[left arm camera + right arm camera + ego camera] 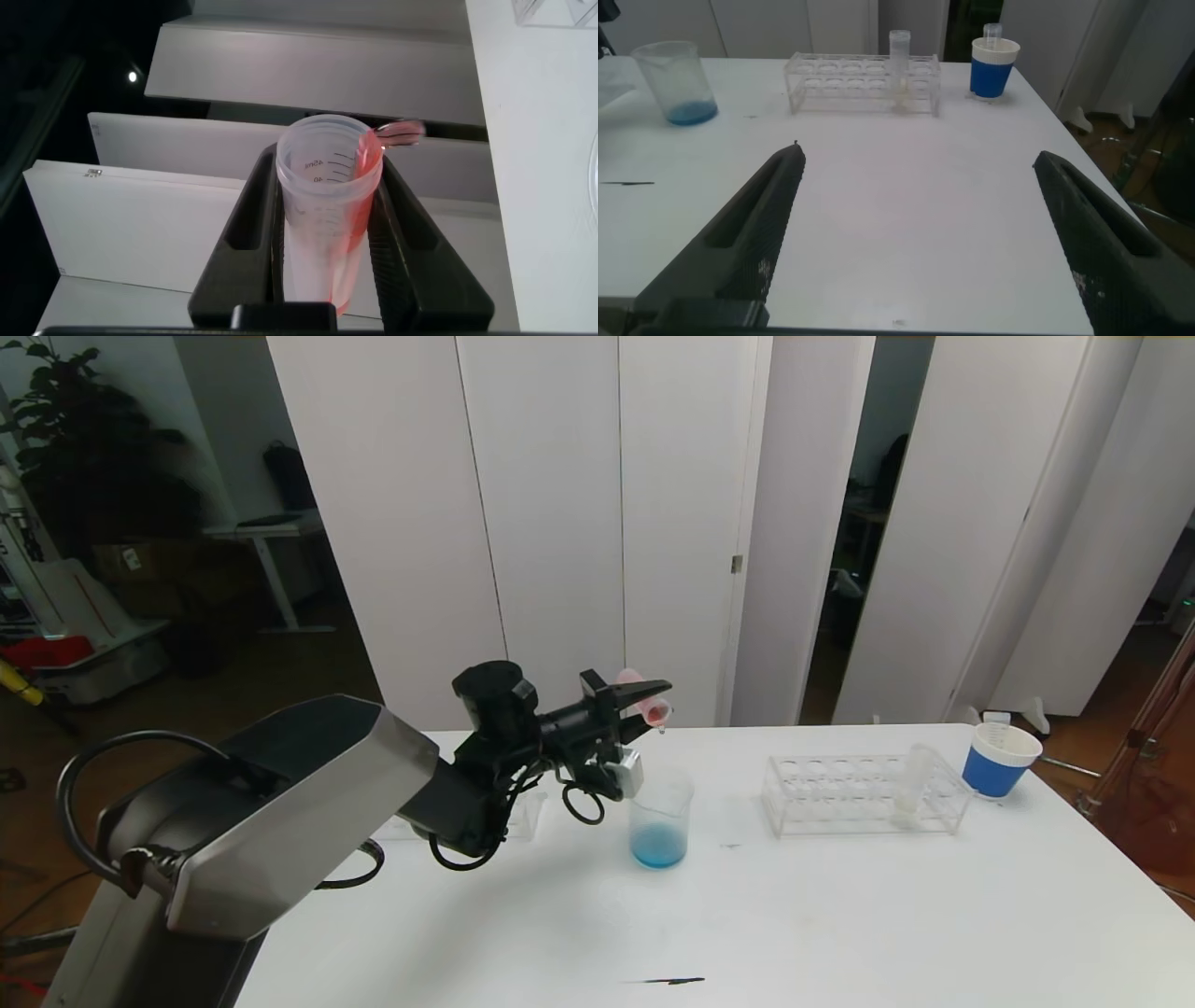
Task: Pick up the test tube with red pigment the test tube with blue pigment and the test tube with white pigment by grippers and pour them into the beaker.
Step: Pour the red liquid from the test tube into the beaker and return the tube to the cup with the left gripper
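Observation:
My left gripper (646, 694) is shut on the test tube with red pigment (651, 707), held tilted with its mouth over the beaker (660, 821). In the left wrist view, red liquid streaks along the tube (327, 215) to the rim, between my fingers (404, 243). A drop hangs at the lip. The beaker holds blue liquid at its bottom. The test tube with white pigment (913, 786) stands in the clear rack (845, 793). The test tube with blue pigment is out of view. My right gripper (920, 157) is open over bare table, holding nothing.
A blue-and-white paper cup (997, 759) stands right of the rack near the table's far right corner, with a small tube (992, 33) poking out of it. A dark mark (667, 980) lies near the front edge. White partition panels stand behind the table.

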`<action>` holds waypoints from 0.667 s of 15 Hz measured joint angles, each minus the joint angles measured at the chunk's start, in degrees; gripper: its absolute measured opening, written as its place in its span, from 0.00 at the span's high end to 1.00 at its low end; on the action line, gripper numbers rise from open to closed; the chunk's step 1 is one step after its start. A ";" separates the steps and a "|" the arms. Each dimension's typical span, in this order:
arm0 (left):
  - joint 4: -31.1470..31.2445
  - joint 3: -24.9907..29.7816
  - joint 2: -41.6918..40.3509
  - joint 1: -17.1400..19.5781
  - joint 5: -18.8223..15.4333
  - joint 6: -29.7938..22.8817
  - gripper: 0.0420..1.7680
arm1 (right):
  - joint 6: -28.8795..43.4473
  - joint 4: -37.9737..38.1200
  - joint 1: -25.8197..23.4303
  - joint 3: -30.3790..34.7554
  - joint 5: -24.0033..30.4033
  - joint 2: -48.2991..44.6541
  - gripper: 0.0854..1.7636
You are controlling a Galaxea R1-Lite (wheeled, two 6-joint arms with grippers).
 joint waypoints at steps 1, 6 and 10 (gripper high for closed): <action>-0.28 -0.02 0.17 0.07 0.00 0.06 0.67 | 0.00 0.02 0.00 0.00 0.02 0.00 0.01; -1.49 -0.26 0.67 0.33 -1.46 0.30 0.67 | 0.00 0.00 0.00 0.00 0.00 0.00 0.01; -1.62 -0.44 0.89 0.35 -1.49 0.34 0.67 | -0.02 0.00 0.00 0.00 0.02 0.00 0.01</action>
